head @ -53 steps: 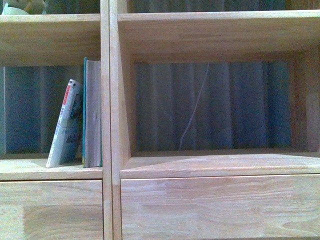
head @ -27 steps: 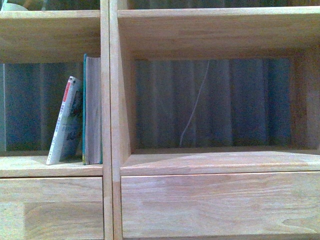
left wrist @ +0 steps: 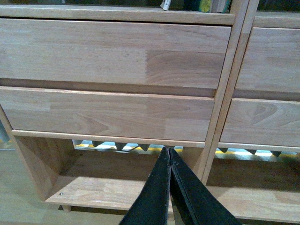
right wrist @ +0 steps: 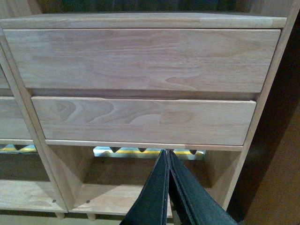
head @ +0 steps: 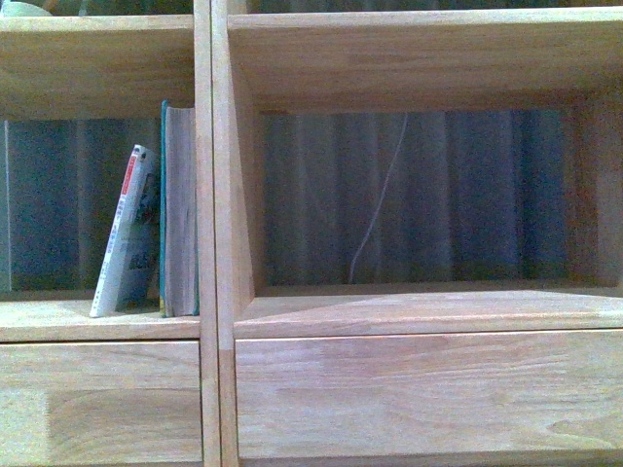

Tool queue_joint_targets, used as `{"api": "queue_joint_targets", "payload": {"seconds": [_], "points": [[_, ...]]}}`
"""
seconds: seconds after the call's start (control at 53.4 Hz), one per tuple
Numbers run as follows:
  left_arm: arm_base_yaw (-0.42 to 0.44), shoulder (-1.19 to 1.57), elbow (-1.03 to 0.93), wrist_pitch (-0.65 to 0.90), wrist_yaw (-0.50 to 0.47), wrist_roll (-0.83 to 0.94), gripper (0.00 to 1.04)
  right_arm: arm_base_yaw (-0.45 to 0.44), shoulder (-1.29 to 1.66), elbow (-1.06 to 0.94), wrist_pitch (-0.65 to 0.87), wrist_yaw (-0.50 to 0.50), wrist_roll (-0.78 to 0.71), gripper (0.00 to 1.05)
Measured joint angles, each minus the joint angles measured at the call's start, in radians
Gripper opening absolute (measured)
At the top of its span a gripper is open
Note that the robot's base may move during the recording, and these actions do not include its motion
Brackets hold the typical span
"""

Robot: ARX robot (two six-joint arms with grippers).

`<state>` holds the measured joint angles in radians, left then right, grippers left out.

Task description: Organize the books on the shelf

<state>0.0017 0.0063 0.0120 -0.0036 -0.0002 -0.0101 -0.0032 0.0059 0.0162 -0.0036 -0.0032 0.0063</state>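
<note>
Both claws, left (left wrist: 168,154) and right (right wrist: 167,156), are pinched tight with nothing inside, pointing low at the shelf's (head: 214,243) drawers (right wrist: 140,58). The white paperback (head: 125,233) leans on the teal book (head: 178,209).

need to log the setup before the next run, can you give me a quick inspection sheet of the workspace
surface: light-wood shelf with open cubbies above plain drawer fronts
job's things: thin white book leans right toward the upright teal book, which stands by the divider in the left cubby
clutter: a pale object shows partly at the top-left edge of the front view, too cut off to name
grippers: left claw shut, empty, low before the drawers; right claw shut, empty, likewise
cables: thin white cord hangs behind the right cubby
surroundings: dark pleated curtain behind the shelf
</note>
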Motion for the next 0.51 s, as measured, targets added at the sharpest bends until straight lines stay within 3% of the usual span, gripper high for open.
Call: {"api": "queue_joint_targets", "payload": {"seconds": [0.169,0.225,0.506], "points": [[0.0,0.0,0.0,0.0,0.0,0.0,0.03,0.0,0.0,0.0,0.0,0.0,0.0,0.03],[0.0,0.0,0.0,0.0,0.0,0.0,0.1,0.0,0.0,0.0,0.0,0.0,-0.002,0.04],[0.0,0.0,0.0,0.0,0.0,0.0,0.56,0.0,0.0,0.0,0.0,0.0,-0.002,0.5]]}}
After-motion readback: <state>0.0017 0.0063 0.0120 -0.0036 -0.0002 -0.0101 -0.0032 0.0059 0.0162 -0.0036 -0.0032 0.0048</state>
